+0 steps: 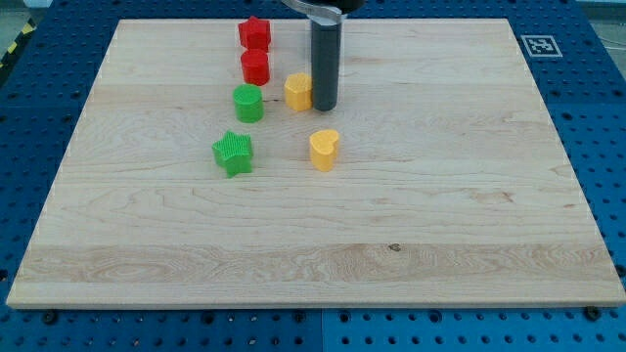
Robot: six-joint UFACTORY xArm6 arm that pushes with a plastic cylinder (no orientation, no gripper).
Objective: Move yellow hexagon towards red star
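Observation:
The yellow hexagon (pixel 297 91) lies on the wooden board in the upper middle of the view. My tip (pixel 324 106) touches its right side. The red star (pixel 254 32) lies near the board's top edge, up and to the left of the hexagon. A red round block (pixel 255 66) sits between them, just below the star and left of the hexagon.
A green round block (pixel 248 102) lies left of the hexagon. A green star (pixel 233 154) lies lower left. A yellow heart (pixel 324 150) lies below my tip. The wooden board (pixel 440 196) rests on a blue pegboard table.

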